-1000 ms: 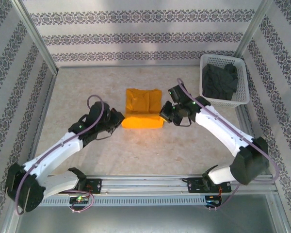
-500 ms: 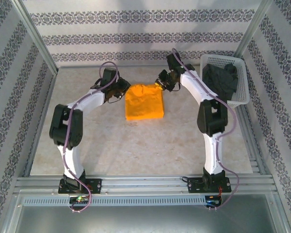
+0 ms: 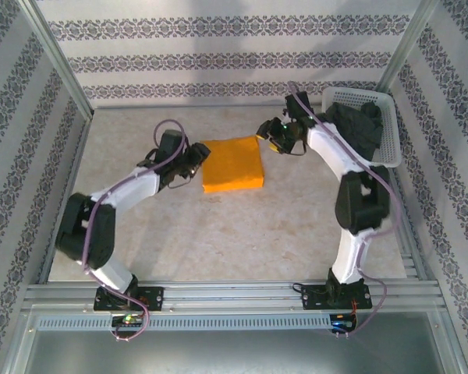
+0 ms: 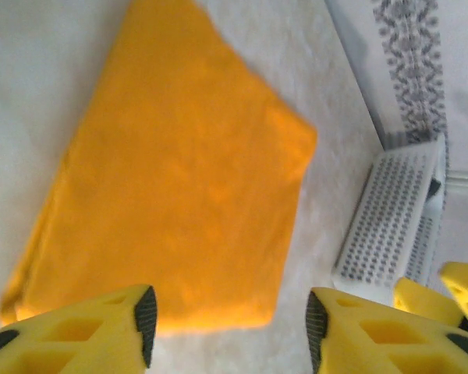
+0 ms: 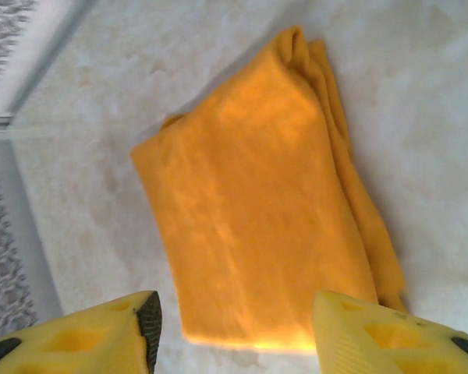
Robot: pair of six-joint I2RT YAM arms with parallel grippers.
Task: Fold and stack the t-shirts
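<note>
The bright orange-yellow t-shirt (image 3: 232,164) lies folded into a flat rectangle on the table's middle far part. My left gripper (image 3: 196,161) stands open just off its left edge, nothing between its fingers. In the left wrist view the shirt (image 4: 179,179) spreads ahead of the open left gripper (image 4: 228,331). My right gripper (image 3: 267,140) hovers open by the shirt's far right corner. The right wrist view has the shirt (image 5: 257,226) ahead of the open right gripper (image 5: 234,331). The dark charcoal-grey t-shirt (image 3: 357,128) lies crumpled in the basket.
The white lattice basket (image 3: 359,94) stands at the far right corner, close behind my right arm; its wall (image 4: 390,226) shows in the left wrist view. Patterned walls and metal posts ring the table. Bare tabletop (image 3: 234,234) stretches toward the near rail.
Both grippers held the orange shirt's bunched far edge half a second ago; now they are off it and open, and the shirt lies flat. The left gripper drew back nearer and left.
</note>
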